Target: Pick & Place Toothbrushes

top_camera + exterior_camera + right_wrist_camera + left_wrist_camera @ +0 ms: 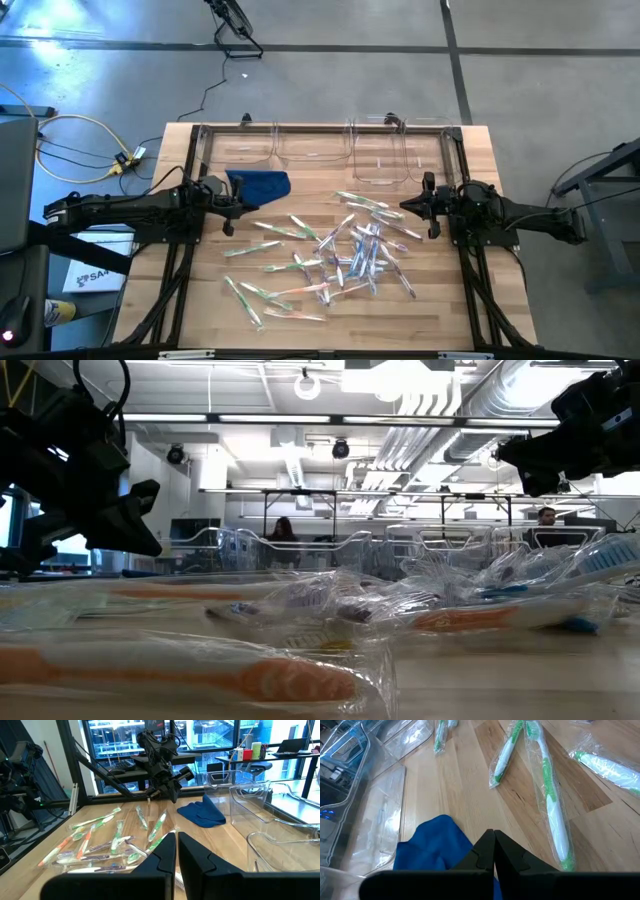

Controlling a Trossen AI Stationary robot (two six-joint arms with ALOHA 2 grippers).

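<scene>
The left tool (240, 207) hangs above the left part of the wooden desk (470, 290) with its two fingers (482, 851) pressed together and nothing between them; its wrist view shows their tips meeting just over the edge of a crumpled blue cloth (260, 184). That cloth lies on the desk just beside the tool, in front of a row of clear plastic bins (380, 160) that stand along the far edge. From the cloth rightward, the toothbrushes (345, 255) lie scattered over the middle of the desk in clear, glinting wrappers: a few green-handled ones lie apart on the left and toward the near edge, while a denser, crossing heap with blue, pink and whitish handles sits right of centre. In the low view the nearest wrapped ones show orange handles (270, 680). Further right, the right tool (408, 208) hangs above the desk near the far right side of the heap, pointing toward it, with its fingers (162, 854) drawn narrow, only a thin slit between them, and gripping nothing. Neither tool touches a toothbrush. Beyond the desk, in the room behind, two people (283, 528) sit at workstations.
</scene>
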